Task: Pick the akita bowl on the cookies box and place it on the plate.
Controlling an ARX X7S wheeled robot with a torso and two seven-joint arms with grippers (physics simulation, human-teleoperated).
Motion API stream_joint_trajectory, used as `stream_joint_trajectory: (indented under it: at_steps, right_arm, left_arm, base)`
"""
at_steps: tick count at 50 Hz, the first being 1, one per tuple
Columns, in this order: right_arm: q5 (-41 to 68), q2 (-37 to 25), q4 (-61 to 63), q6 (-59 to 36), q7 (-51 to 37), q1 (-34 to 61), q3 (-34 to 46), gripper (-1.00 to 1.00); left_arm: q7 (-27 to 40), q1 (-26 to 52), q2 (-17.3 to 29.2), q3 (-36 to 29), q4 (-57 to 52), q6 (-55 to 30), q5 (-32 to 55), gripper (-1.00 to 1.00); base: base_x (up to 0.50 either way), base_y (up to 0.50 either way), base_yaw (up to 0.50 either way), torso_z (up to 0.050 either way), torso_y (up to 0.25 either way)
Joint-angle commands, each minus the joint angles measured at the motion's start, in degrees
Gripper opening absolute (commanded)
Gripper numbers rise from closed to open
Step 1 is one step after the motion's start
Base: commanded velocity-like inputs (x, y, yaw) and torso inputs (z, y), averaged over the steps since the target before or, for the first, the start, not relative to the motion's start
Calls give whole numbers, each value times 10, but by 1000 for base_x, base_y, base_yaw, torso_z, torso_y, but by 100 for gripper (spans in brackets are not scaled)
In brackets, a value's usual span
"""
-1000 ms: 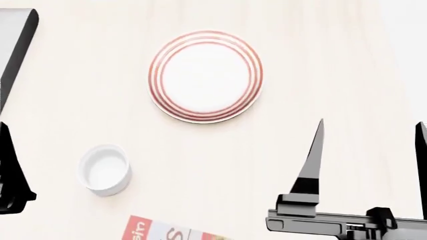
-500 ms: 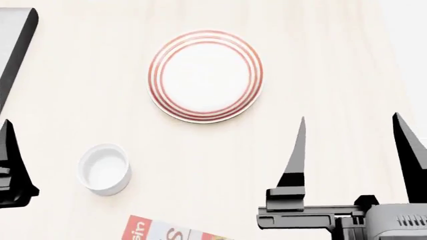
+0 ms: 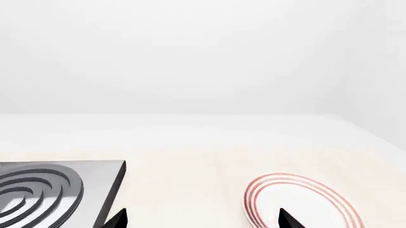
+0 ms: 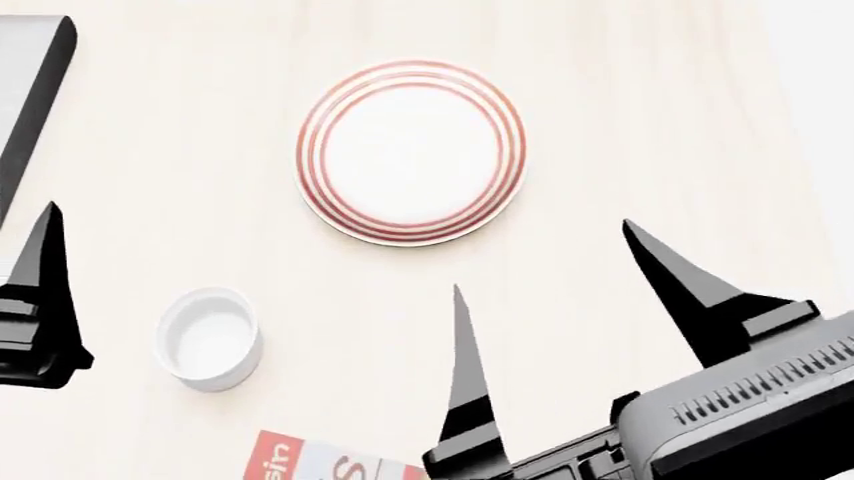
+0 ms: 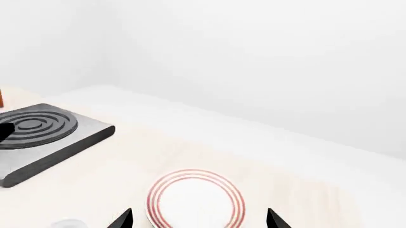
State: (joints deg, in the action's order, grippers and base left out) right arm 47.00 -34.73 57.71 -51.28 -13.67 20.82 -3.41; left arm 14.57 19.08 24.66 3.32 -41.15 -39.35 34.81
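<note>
Pale wood-grain table (image 4: 200, 150), plain white walls behind, seen in both wrist views. Grey slab with dark concentric rings (image 5: 38, 130) at the table's far left, apart from everything else. The plate (image 4: 411, 152) lies bare on the table, mid-field. Plain white cup (image 4: 210, 338) near-left of it, well apart. Cookies box (image 4: 320, 462): only a corner visible at the head view's lower edge. Akita bowl not visible in any view. Right gripper (image 4: 561, 300) fingers spread wide, holding nothing, raised near-right of the plate. Left gripper (image 3: 199, 219) tips apart, empty, near the slab's edge.
</note>
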Motion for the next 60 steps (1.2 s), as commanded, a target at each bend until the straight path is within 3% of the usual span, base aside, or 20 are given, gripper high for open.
stream_joint_trajectory:
  at_steps: [1, 9, 16, 27, 44, 60]
  right_arm:
    - [187, -69, 16, -70, -25, 72, 2, 100]
    - [361, -113, 3, -102, -90, 156, 24, 100]
    - [431, -129, 22, -130, -122, 217, 75, 100]
    - [641, -88, 20, -240, -219, 283, 35, 100]
    - [783, -100, 14, -210, -315, 393, 153, 100]
    - [839, -76, 18, -245, -407, 444, 287, 100]
  left_arm:
    - [-27, 29, 14, 3, -1, -25, 48, 100]
    - [-33, 37, 16, 1, 3, -26, 57, 100]
    - [-33, 42, 16, 0, 8, -29, 63, 100]
    - [-32, 36, 19, -7, 2, -22, 53, 100]
    - [-26, 37, 21, -6, 0, -23, 59, 100]
    - [-25, 34, 22, -6, -3, -20, 63, 100]
  base:
    - [0, 0, 0, 0, 0]
    - [0, 0, 0, 0, 0]
    - [0, 0, 0, 0, 0]
    - [0, 0, 0, 0, 0]
    - [0, 0, 0, 0, 0]
    - [0, 0, 0, 0, 0]
